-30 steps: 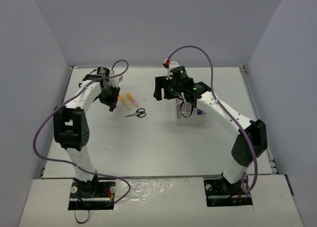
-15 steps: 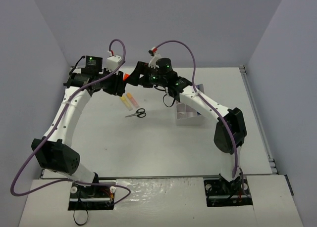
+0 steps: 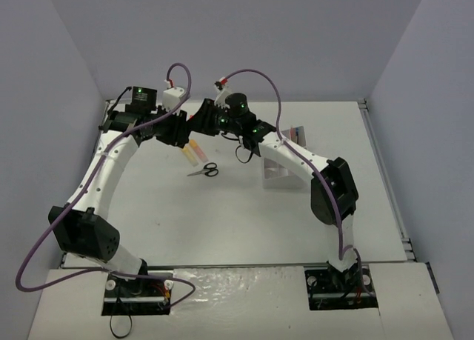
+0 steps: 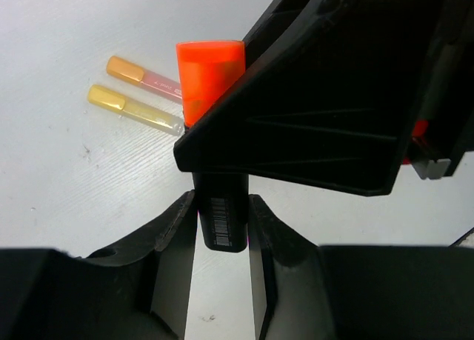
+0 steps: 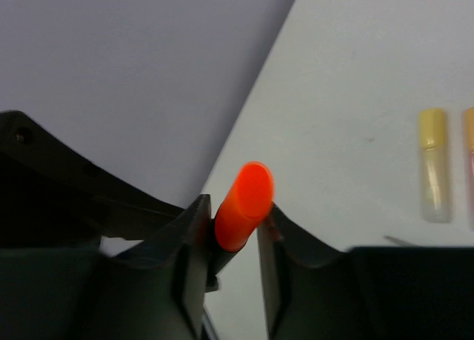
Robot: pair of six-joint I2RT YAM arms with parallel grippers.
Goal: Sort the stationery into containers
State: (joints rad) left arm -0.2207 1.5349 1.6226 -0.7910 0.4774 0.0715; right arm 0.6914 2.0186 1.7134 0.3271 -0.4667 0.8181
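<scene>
**Orange highlighter clamped at both ends, left of the tray**

The orange highlighter is a smooth plastic cylinder with a flat-topped bright cap and a dark barrel bearing a barcode label. It is held in the air above the table, left of the white organiser tray and farther back than it. The left gripper is clenched on the dark barrel, its matte black fingers pressed to both sides. The right gripper grasps the cap end, and the rounded orange tip pokes out between its two moulded fingers.

On the matte white table, left of the tray, lie the black-handled scissors, their blades a thin pale sliver pointing away from it. Just beyond them, also left of the tray, the yellow highlighter and pink highlighter lie side by side — slim translucent tubes with opaque caps. The tray is a boxy, thin-walled rectangle with inner dividers, partly hidden under the right arm.
</scene>
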